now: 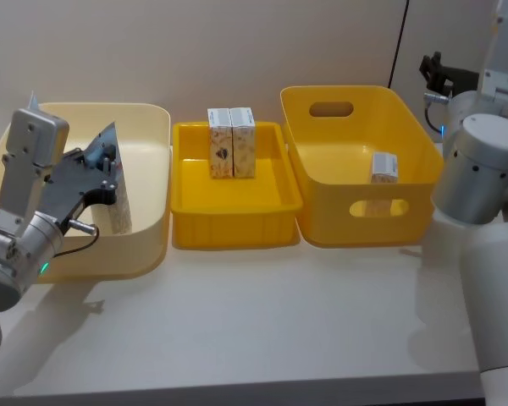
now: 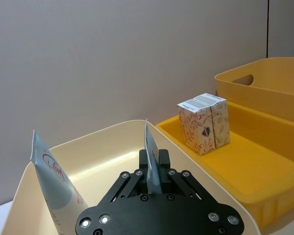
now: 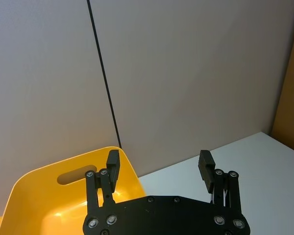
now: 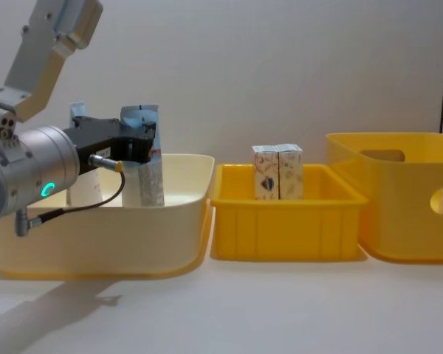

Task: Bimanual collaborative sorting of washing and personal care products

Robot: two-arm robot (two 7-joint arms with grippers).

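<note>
White desk (image 1: 262, 330), plain wall. Left tool (image 2: 152, 159) clenched on a tube (image 4: 145, 184) standing upright in the cream bin (image 1: 157, 127), second tube (image 2: 51, 181) beside it. Right tool (image 3: 159, 166) spread, empty, raised behind the yellow bin (image 1: 406, 127). Probably the placing step. Next: release, lift straight up without tipping the tube.

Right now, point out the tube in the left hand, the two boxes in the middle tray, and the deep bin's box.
held tube (image 4: 144, 184): chest view, lower body.
two boxes (image 1: 231, 145): head view, where they meet.
lone box (image 1: 384, 167): head view, front face.
</note>
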